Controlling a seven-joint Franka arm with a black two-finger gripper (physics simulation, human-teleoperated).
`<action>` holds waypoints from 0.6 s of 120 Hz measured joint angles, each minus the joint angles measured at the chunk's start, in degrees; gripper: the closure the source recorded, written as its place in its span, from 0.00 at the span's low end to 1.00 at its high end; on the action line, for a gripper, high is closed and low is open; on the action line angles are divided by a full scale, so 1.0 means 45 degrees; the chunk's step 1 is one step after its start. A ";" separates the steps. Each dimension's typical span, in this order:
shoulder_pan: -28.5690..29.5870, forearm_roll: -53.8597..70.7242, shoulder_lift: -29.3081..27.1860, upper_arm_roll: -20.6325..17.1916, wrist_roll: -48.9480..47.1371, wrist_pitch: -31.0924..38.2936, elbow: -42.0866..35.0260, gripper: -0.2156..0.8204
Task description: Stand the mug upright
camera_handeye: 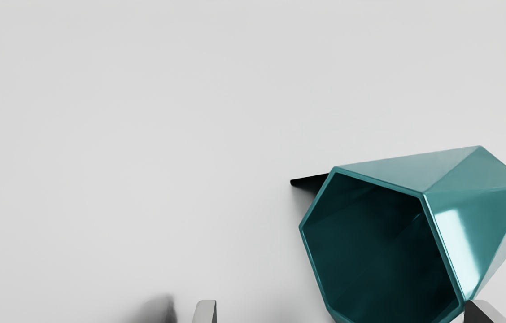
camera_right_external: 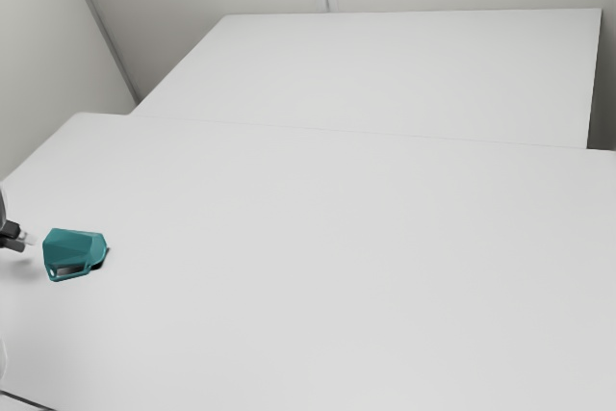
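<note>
And here's the mug (camera_right_external: pixel 74 245), a teal, many-faceted one, lying on its side on the pale table (camera_right_external: pixel 337 267), over by the exterior view's left edge! Its angular handle (camera_right_external: pixel 69 273) sits low along the mug's near side in that view, a closed loop with a gap through it. From the wrist view we're looking straight into the open mouth, a many-sided rim around a deep, dark inside, with a bright glint on one outer facet.

Now to the black gripper (camera_right_external: pixel 29 240), poking in from the exterior view's left, just beside the mug, with a thin strip of table between them there. The fingers (camera_handeye: pixel 205 312) are wide apart, and there's no clamp on anything! Part of the mug's mouth lies between the tips as the wrist view looks past them, and one tip overlaps the rim's corner in that view. Is it a touch? No sign of one from the side, where tip and mug look apart. The gripper is holding nothing.
</note>
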 joint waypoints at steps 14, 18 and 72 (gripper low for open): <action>0.0075 -0.0307 0.0031 0.0007 0.0158 -0.0299 0.0000 0.21; 0.0085 -0.0393 0.0058 0.0008 0.0198 -0.0380 -0.0001 0.21; 0.0095 -0.1166 0.0261 0.0180 0.0528 -0.1843 -0.0133 0.21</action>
